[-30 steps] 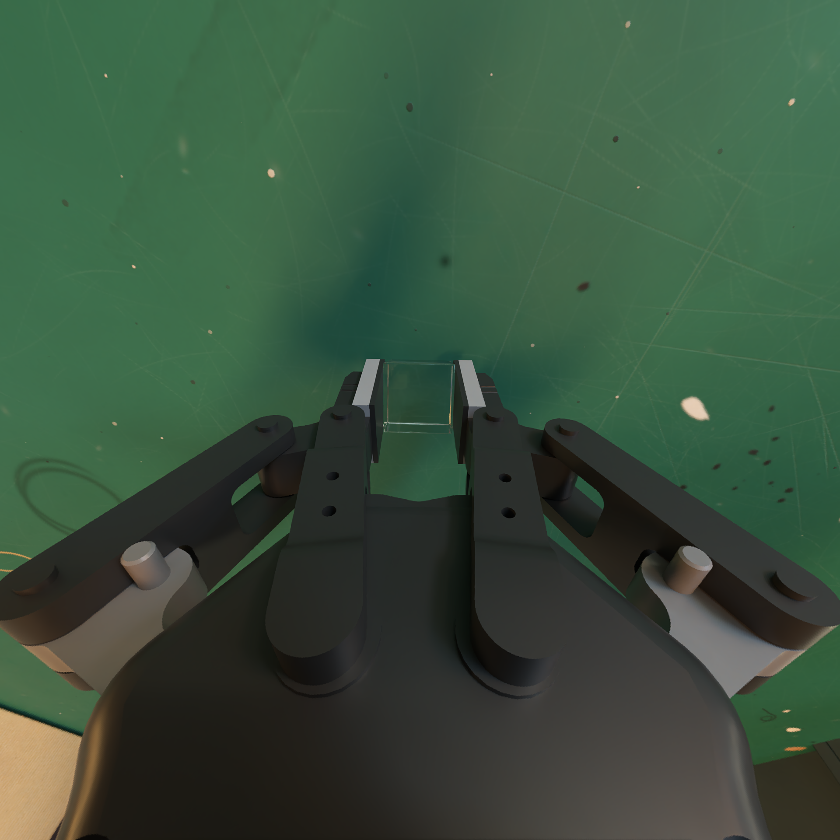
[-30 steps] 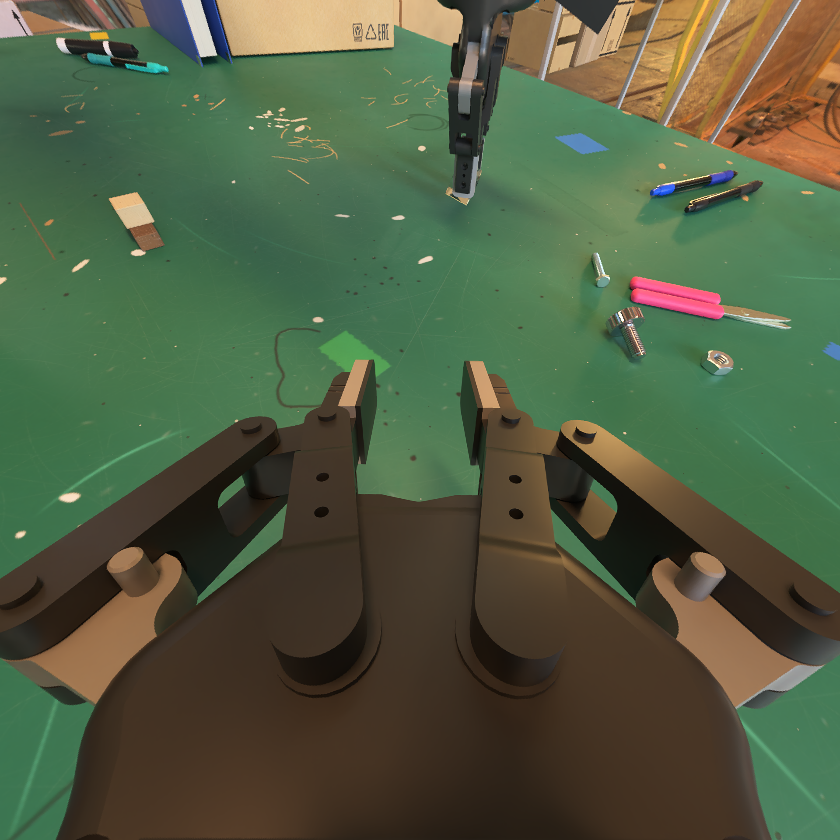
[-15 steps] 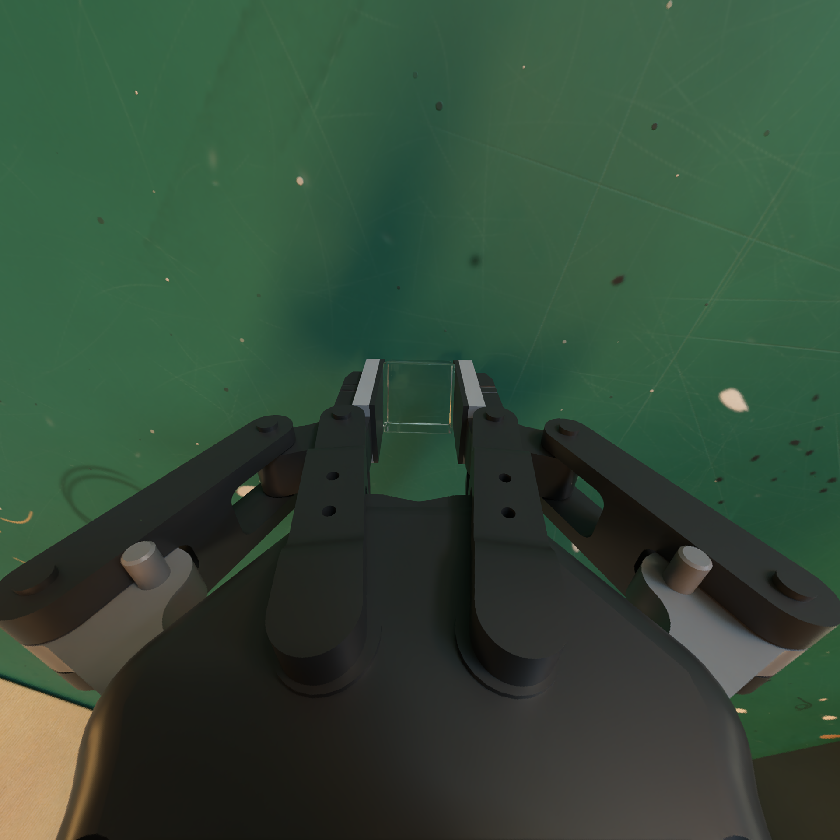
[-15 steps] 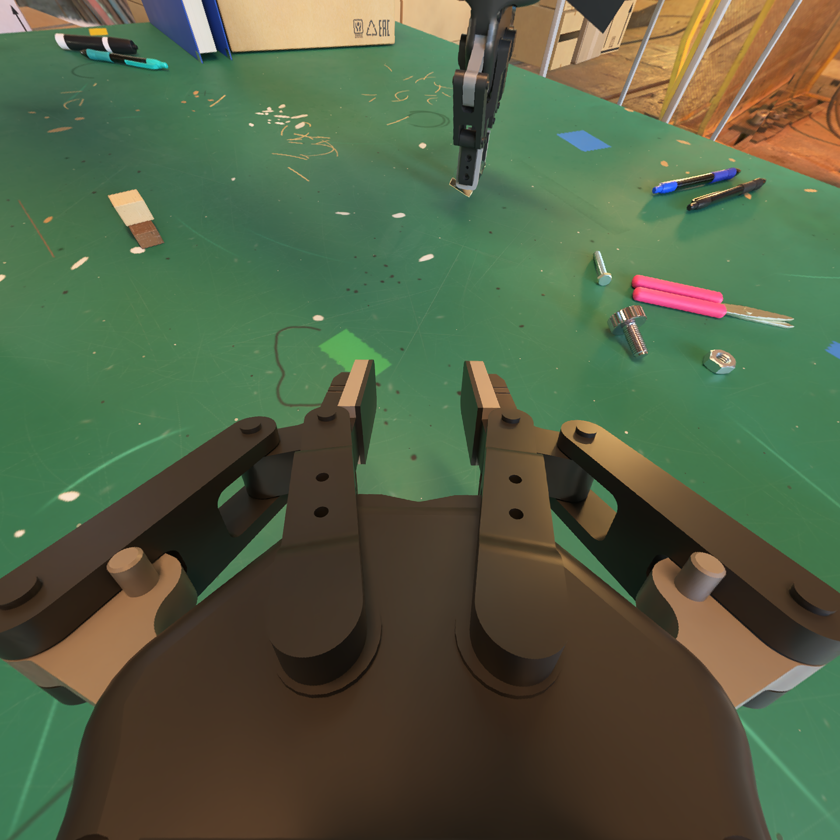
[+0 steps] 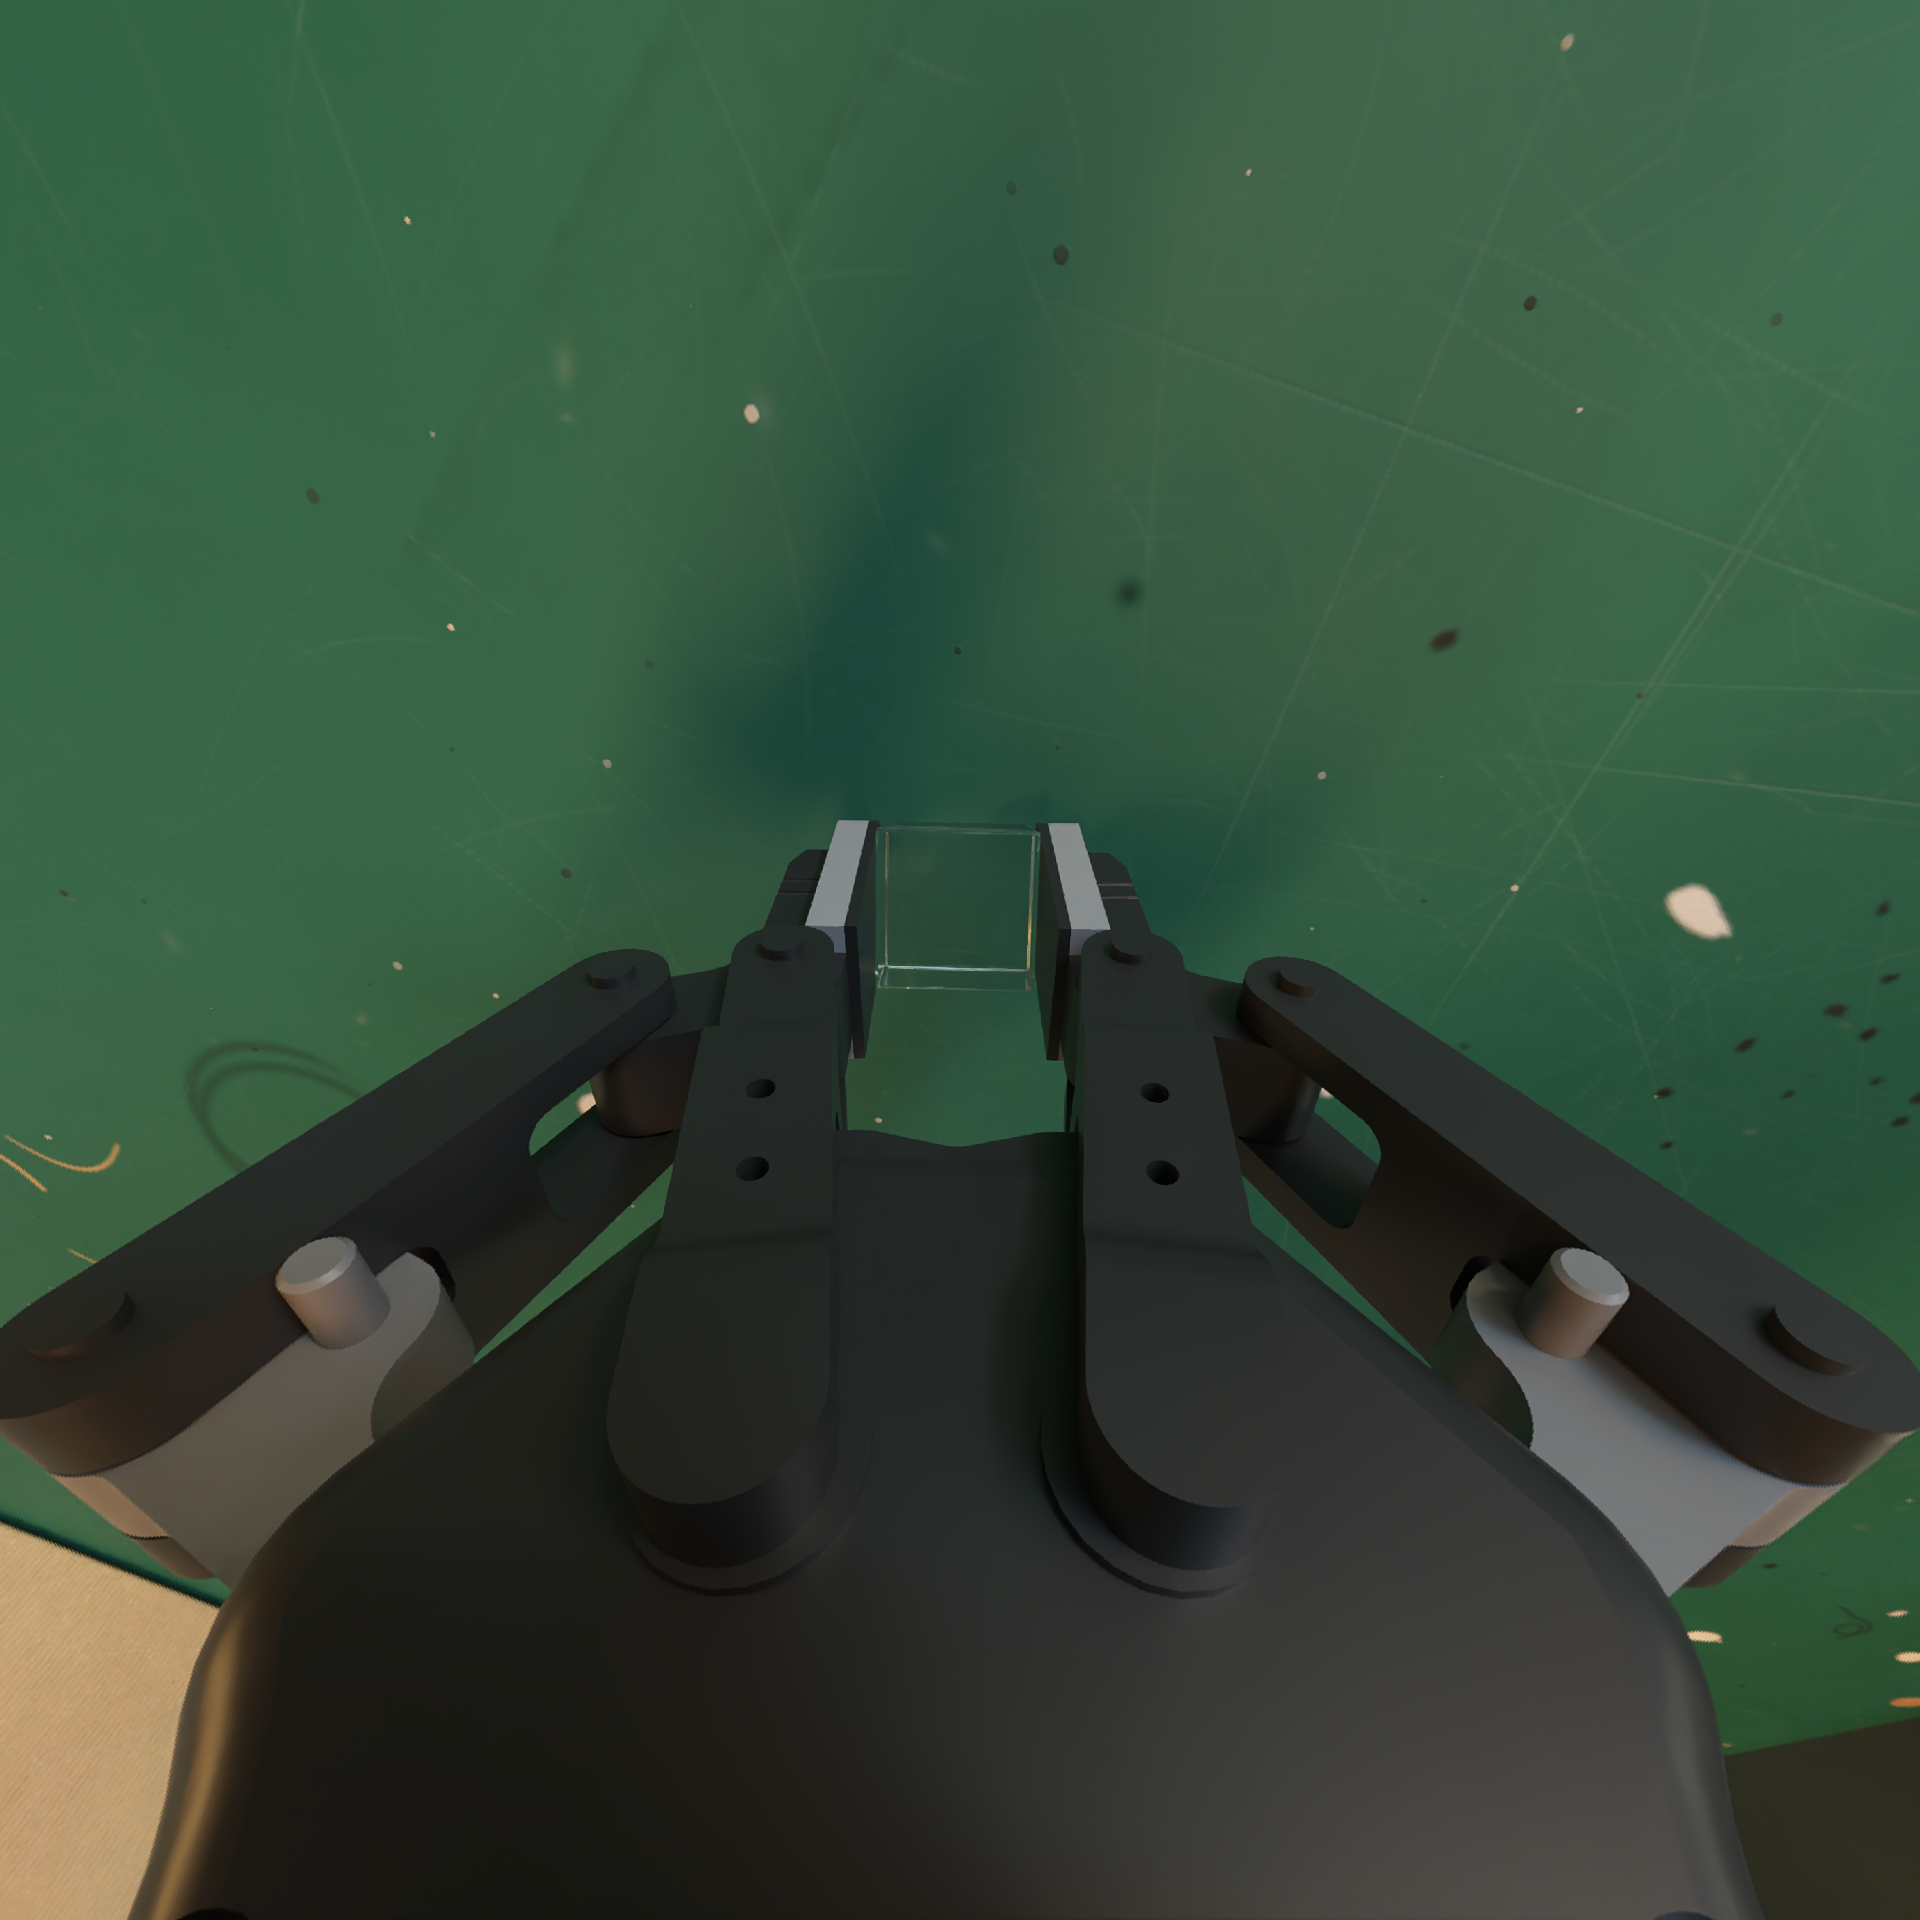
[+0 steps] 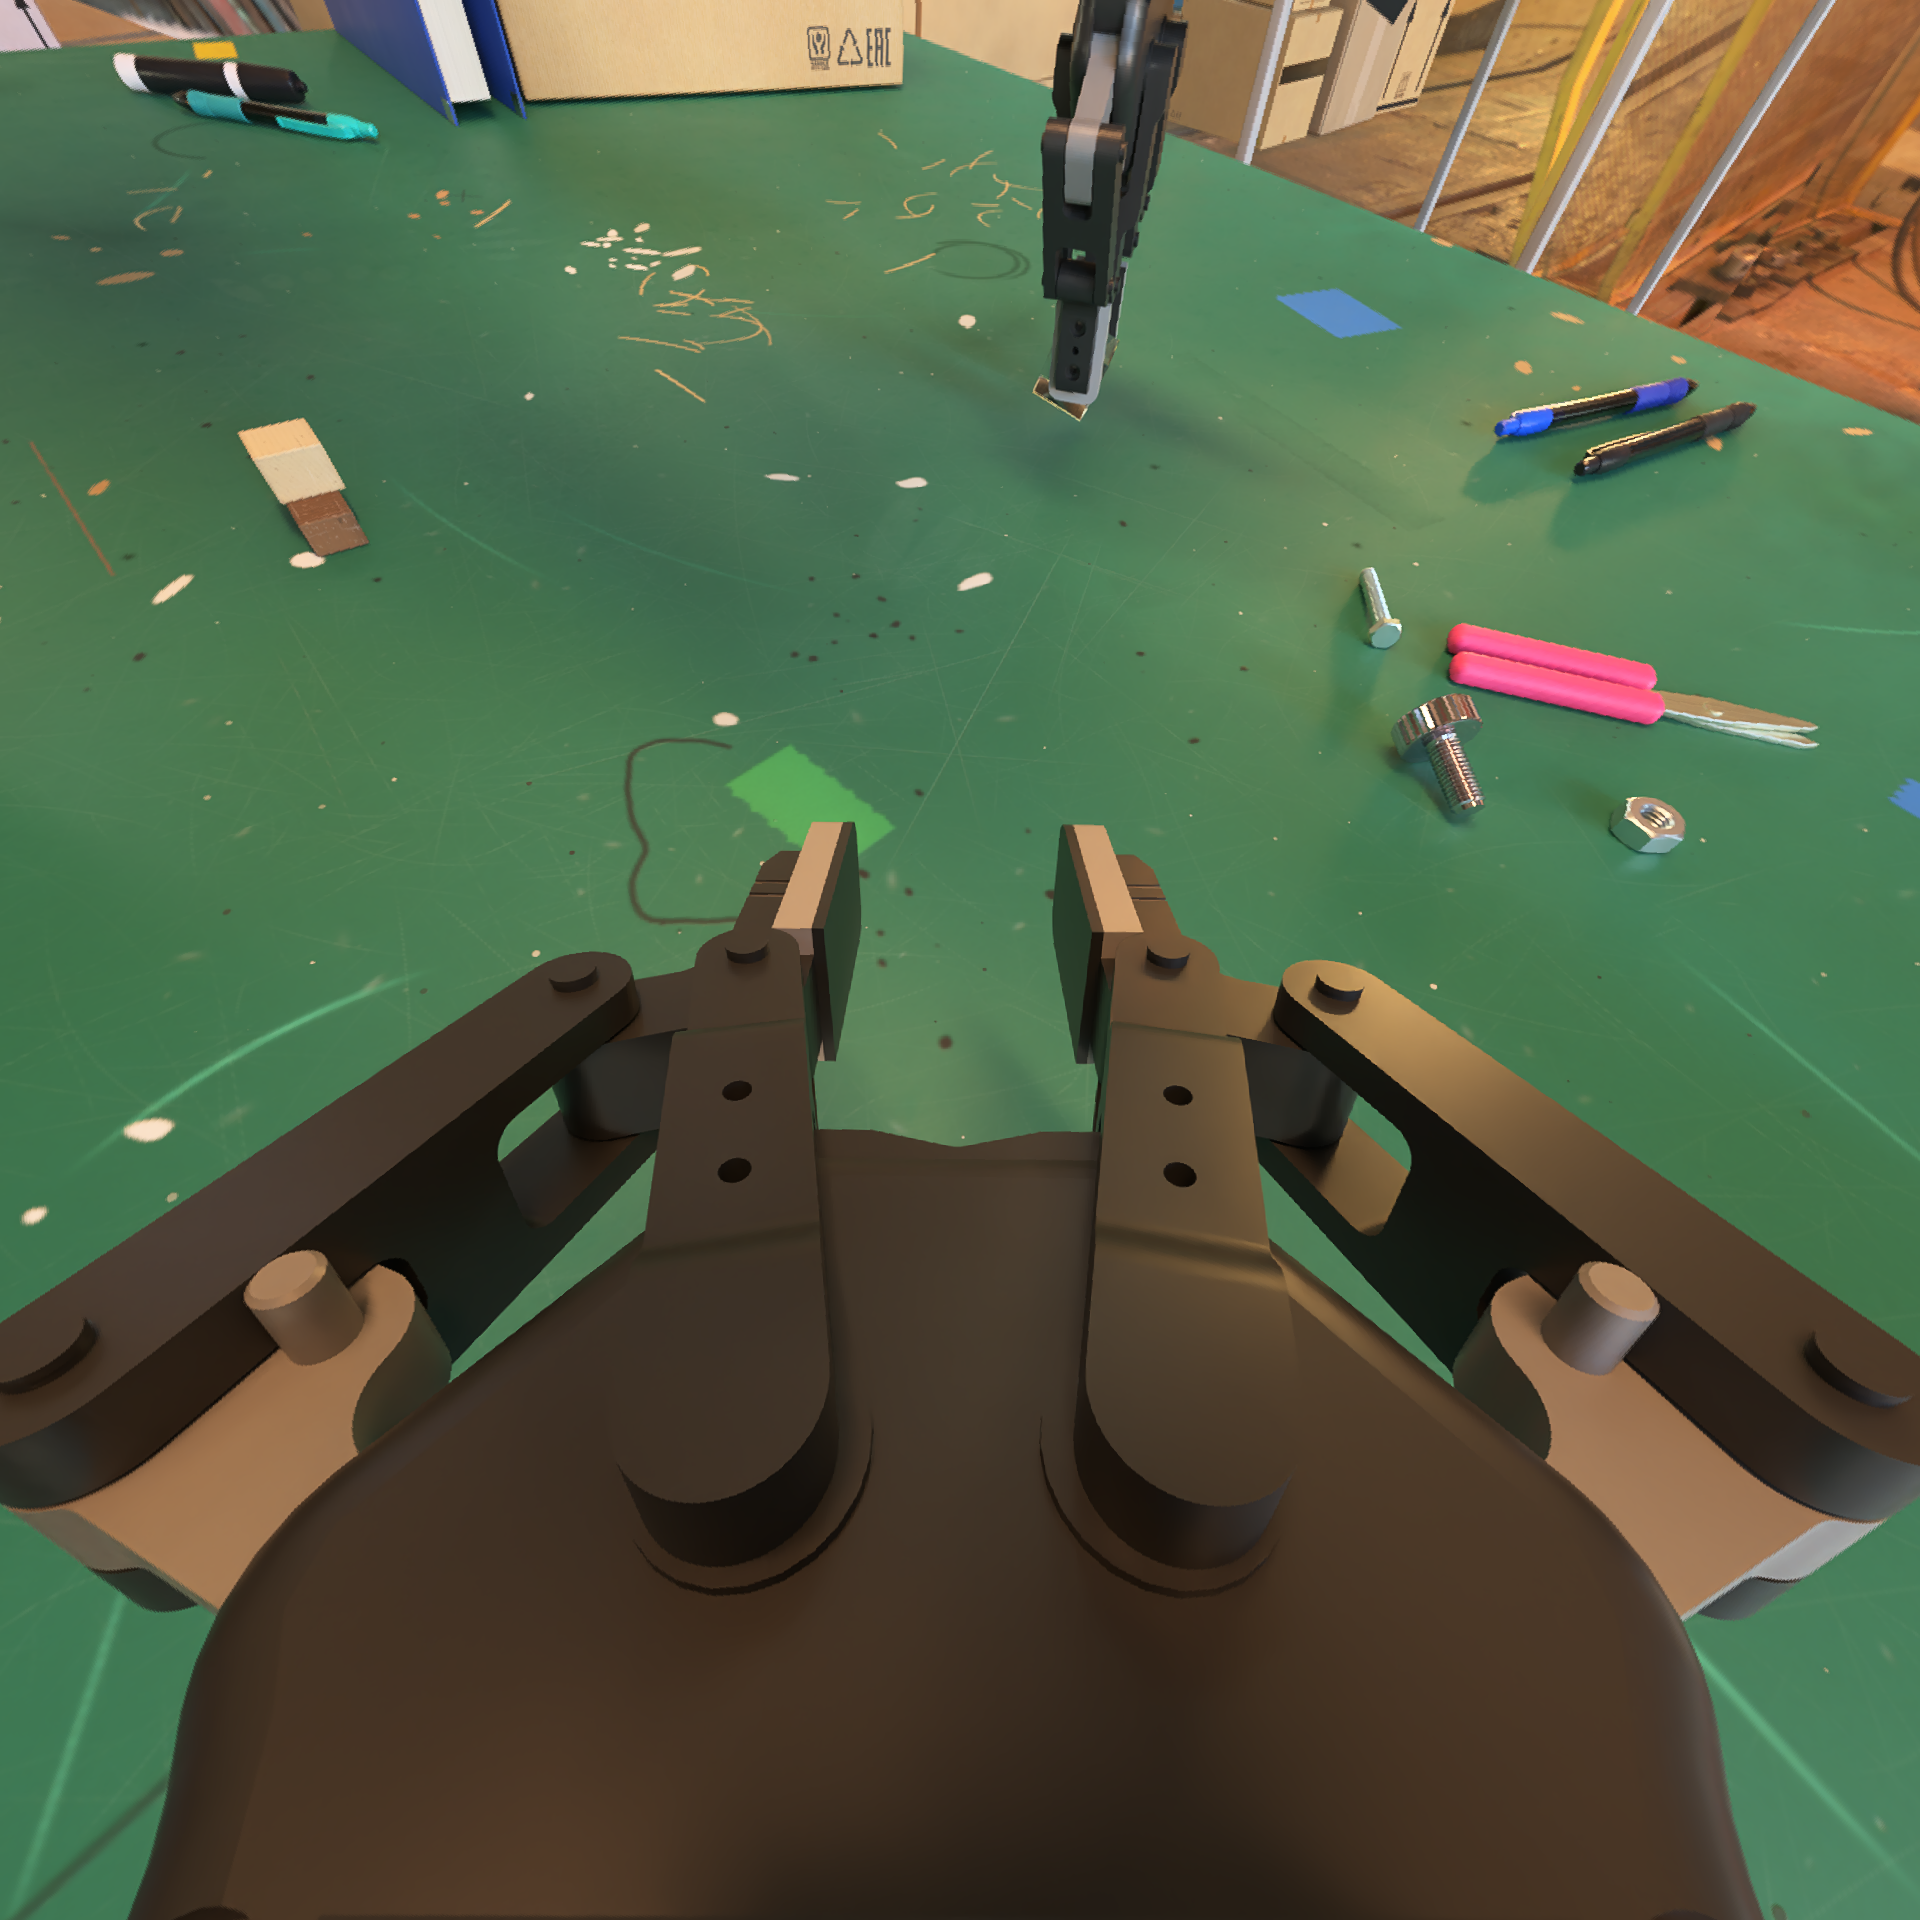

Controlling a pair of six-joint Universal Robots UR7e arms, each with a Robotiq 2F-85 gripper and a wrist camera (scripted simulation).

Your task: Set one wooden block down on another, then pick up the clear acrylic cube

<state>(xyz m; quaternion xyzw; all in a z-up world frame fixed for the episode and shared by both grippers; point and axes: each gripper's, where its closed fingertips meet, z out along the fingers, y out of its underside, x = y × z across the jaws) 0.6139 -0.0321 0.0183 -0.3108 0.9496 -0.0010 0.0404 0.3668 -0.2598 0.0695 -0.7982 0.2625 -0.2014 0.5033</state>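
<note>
Left gripper (image 5: 956,914) clamps the clear acrylic cube (image 5: 956,906) between both pads, lifted off the green tabletop (image 5: 1351,520). Right gripper (image 6: 958,914) spread apart, nothing in it, above the tabletop. Farther left, wooden blocks (image 6: 301,486), pale one stacked on brown. Scissors (image 6: 1590,684), bolts far right.

The only print sits at the upper middle of the right wrist view: a small row of dark symbols and letters on the side of a cardboard box (image 6: 707,47); nothing readable in the left wrist view
</note>
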